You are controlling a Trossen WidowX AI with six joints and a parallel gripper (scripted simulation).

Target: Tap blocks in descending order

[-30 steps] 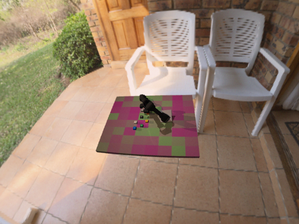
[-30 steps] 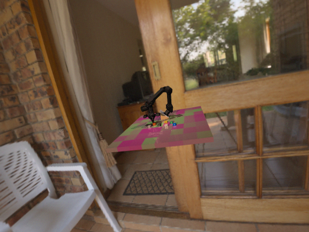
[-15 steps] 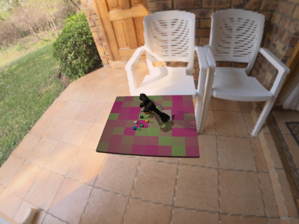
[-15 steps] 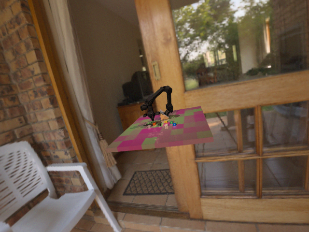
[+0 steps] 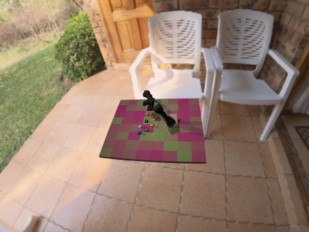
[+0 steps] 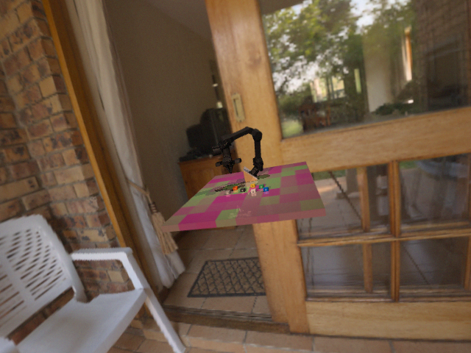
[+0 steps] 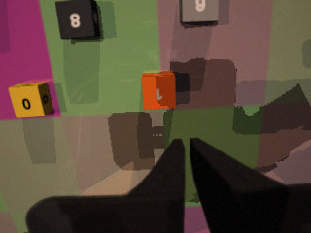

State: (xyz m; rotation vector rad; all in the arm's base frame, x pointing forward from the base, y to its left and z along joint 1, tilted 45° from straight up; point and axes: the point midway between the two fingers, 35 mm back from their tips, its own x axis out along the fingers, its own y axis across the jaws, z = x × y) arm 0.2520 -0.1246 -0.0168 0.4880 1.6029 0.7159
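Wrist view: claw (image 7: pixel 187 142) pinched nearly shut on nothing (hovering); grey 9 block (image 7: pixel 199 11) lies ahead, slightly right, beyond the orange block (image 7: pixel 158 90).

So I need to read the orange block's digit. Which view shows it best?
The wrist view: the orange block is near its centre, just ahead of the shut gripper, its digit in sight. In the top and exterior views it is only a speck, digit unreadable.
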